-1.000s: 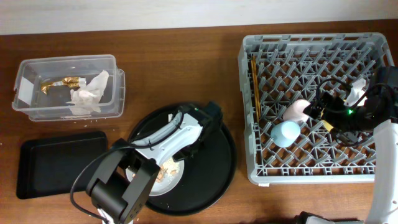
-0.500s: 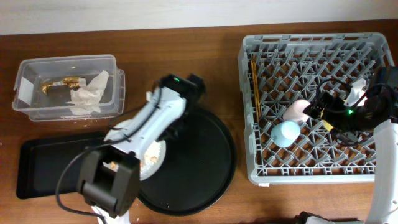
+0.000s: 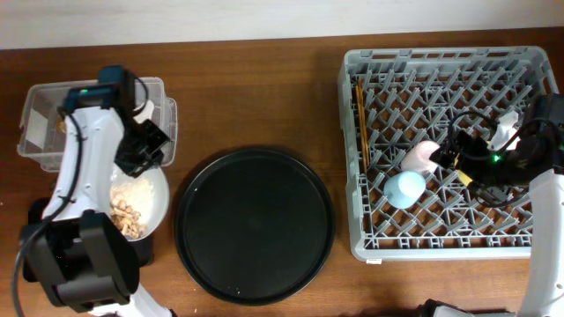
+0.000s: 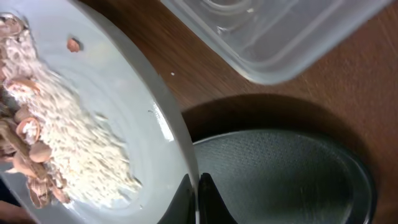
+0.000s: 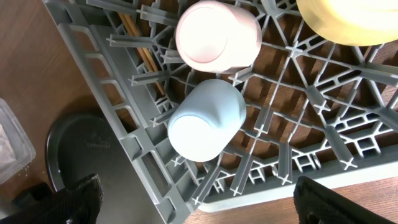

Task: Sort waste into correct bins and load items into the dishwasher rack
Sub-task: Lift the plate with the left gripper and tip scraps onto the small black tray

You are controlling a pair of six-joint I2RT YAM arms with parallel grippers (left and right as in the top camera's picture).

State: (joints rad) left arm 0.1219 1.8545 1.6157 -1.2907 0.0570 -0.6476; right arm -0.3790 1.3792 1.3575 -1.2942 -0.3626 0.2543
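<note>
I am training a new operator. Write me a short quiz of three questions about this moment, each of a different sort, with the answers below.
1. Multiple choice: which arm's gripper is shut on the rim of the plate? A: left. B: right. C: neither.
2. True or false: the blue cup and the pink cup both lie in the dishwasher rack.
3. Short answer: what lies on the plate?

Key
1. A: the left gripper clamps the rim.
2. True.
3. The food scraps.
</note>
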